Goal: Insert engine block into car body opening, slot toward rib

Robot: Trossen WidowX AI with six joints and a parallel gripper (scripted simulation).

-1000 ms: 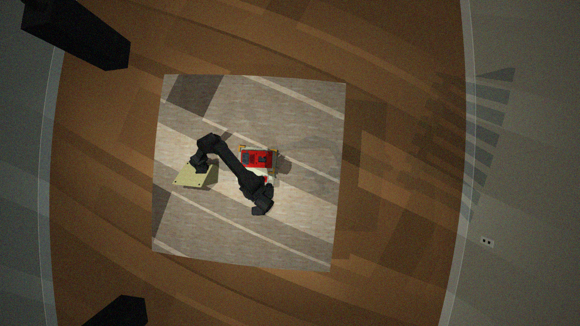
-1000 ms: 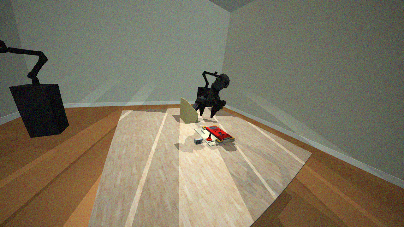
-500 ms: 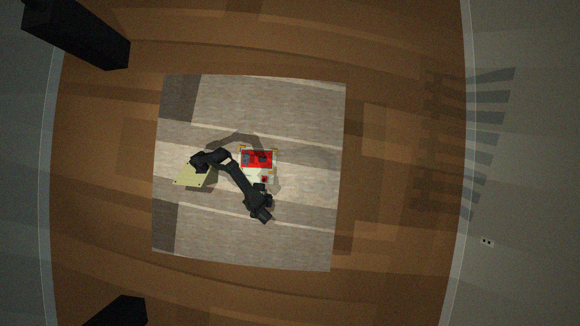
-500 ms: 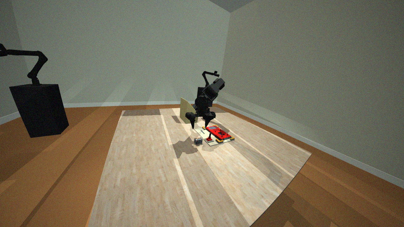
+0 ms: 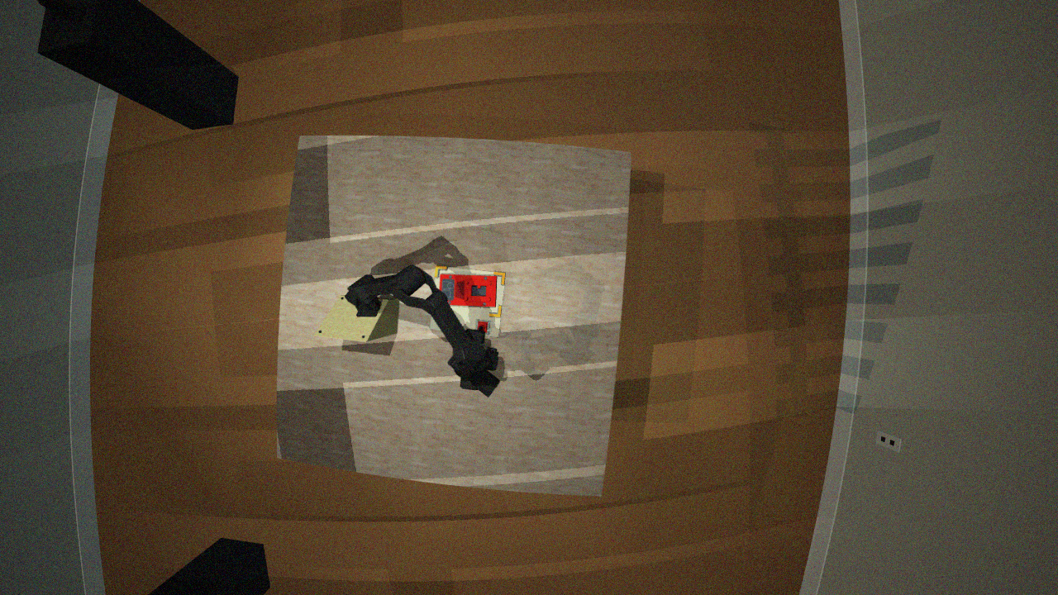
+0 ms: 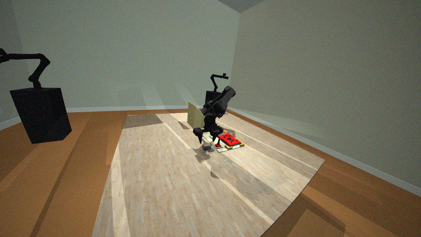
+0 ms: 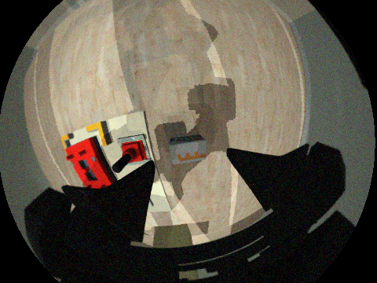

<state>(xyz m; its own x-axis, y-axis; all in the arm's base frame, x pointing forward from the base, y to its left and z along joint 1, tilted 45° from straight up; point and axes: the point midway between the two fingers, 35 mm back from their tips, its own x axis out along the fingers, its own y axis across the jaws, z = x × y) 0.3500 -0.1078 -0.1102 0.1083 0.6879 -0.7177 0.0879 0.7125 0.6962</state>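
Black jointed robot arm [image 5: 445, 318] [image 6: 219, 104], matte surface, thick rounded joints, slimmer links; one link near far end of arm forks around long opening. Black two-finger gripper [image 5: 484, 360] [image 6: 207, 141] [image 7: 192, 157], broad rounded finger mounts, wedge-like fingers with pointed tips. Thin pale edge lines on black gripper body.

Behind your work, a black block-shaped pedestal [image 5: 140, 66] [image 6: 41, 115] stands on the brown wooden floor [image 5: 710, 296] [image 6: 85, 141], apart from the pale wood-grained counter [image 5: 473, 444] [image 6: 164, 188] [image 7: 259, 79]. You can see a small pale wall socket [image 5: 888, 441] in the top view.
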